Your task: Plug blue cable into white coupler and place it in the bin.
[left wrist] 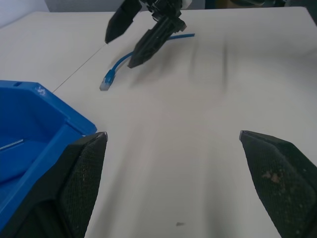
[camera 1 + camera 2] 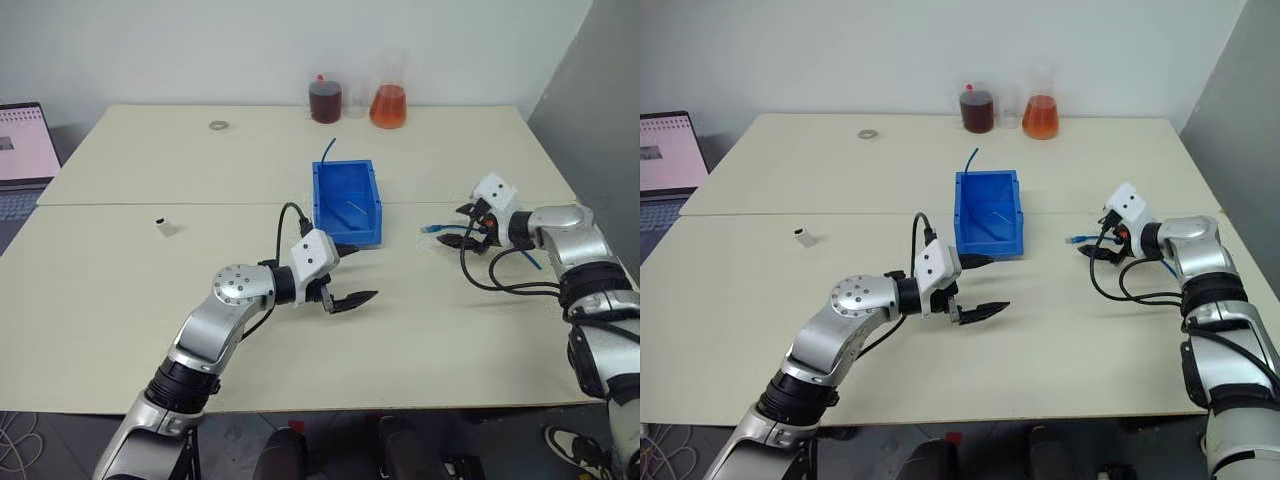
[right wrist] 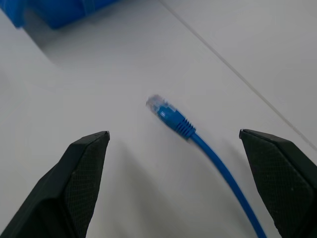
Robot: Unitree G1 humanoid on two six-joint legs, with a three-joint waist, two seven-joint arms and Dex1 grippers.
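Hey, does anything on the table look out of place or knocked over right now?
Nothing is spilled or damaged. The white coupler lies alone far to the left, well away from the blue cable, whose plug rests right of the bin.

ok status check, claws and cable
Both claws open, empty: left claw near the bin, right claw over the blue cable plug. White coupler apart, far left. Nothing in the way.

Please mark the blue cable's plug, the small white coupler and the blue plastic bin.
light-blue cable (image 3: 171, 115), right wrist view, on its plug.
small white boxy coupler (image 2: 166, 228), left eye view, on its body.
bright-blue rectangular plastic bin (image 2: 347, 236), left eye view, on its front wall.
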